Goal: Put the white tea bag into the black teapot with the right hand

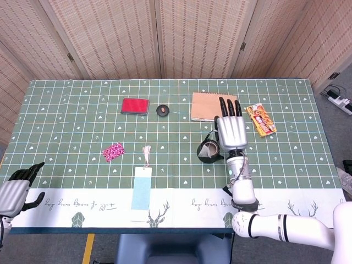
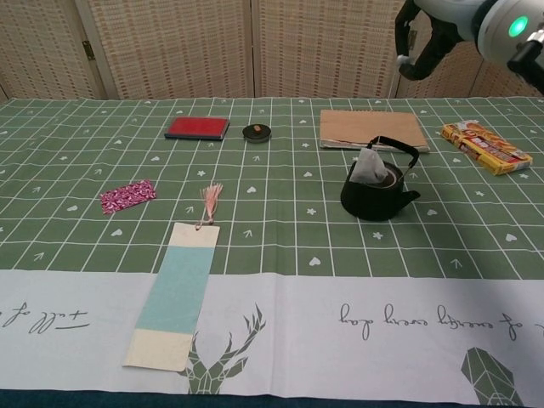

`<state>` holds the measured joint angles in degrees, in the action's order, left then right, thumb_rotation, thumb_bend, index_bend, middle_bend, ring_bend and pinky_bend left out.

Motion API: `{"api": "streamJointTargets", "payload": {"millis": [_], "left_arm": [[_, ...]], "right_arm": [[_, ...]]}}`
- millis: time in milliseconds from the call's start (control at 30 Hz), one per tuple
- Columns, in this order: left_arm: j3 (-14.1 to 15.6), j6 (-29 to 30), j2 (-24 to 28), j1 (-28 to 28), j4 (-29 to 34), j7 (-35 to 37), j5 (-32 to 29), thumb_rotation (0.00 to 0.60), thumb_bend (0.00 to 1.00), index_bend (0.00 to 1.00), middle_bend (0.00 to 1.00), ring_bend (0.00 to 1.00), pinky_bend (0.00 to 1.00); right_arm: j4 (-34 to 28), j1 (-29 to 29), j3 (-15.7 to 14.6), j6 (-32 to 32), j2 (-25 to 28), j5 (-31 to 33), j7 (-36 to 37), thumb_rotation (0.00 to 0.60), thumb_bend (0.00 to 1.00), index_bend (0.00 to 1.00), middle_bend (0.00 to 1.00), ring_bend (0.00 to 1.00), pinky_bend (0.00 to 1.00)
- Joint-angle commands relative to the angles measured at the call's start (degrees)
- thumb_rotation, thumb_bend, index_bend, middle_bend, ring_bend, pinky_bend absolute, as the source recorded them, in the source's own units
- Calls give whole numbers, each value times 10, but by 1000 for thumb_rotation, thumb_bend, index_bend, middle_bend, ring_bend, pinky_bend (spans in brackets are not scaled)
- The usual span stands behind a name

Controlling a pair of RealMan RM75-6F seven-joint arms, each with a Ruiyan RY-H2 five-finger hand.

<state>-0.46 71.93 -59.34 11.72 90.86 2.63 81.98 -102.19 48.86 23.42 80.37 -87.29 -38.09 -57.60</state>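
Note:
The black teapot (image 2: 378, 192) stands right of the table's middle, handle up; in the head view the teapot (image 1: 207, 156) is partly covered by my right hand (image 1: 230, 132). High over the pot, my right hand (image 2: 427, 38) pinches the tag end of the string. The white tea bag (image 2: 370, 167) hangs from that string at the pot's mouth, its lower edge at or just inside the rim. From the head camera the tea bag (image 1: 204, 149) shows as a pale patch over the pot. My left hand (image 1: 14, 192) hovers off the table's front left corner, fingers apart, holding nothing.
A brown notebook (image 2: 372, 129) lies just behind the teapot, an orange snack packet (image 2: 485, 145) to its right. Further left are the teapot's small black lid (image 2: 256, 132), a red case (image 2: 197, 127), a pink patterned pouch (image 2: 127, 195) and a long blue bookmark (image 2: 177, 290) with a tassel.

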Motion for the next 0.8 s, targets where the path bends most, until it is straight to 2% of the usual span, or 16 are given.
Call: {"api": "streamJointTargets", "payload": {"millis": [33, 300, 467, 567, 800], "left_arm": [[1, 2, 0, -1, 1, 0, 2, 600, 376, 0, 88, 150, 144], [0, 2, 0, -1, 1, 1, 1, 600, 376, 0, 88, 150, 144], [1, 3, 1, -1, 1, 3, 2, 600, 376, 0, 88, 150, 144], [1, 6, 2, -2, 1, 4, 5, 600, 376, 0, 87, 150, 144], [0, 5, 0, -3, 2, -3, 1, 600, 376, 0, 88, 150, 144]], "right_arm": [[7, 5, -3, 1, -4, 5, -3, 600, 423, 644, 66, 0, 0], [41, 19, -2, -11, -11, 29, 1, 600, 422, 645, 67, 0, 0], [47, 24, -12, -11, -15, 29, 0, 600, 423, 648, 68, 0, 0], [45, 25, -24, -8, -18, 23, -4, 600, 422, 649, 68, 0, 0], [30, 13, -76, 5, -17, -8, -20, 600, 422, 650, 68, 0, 0]]}}
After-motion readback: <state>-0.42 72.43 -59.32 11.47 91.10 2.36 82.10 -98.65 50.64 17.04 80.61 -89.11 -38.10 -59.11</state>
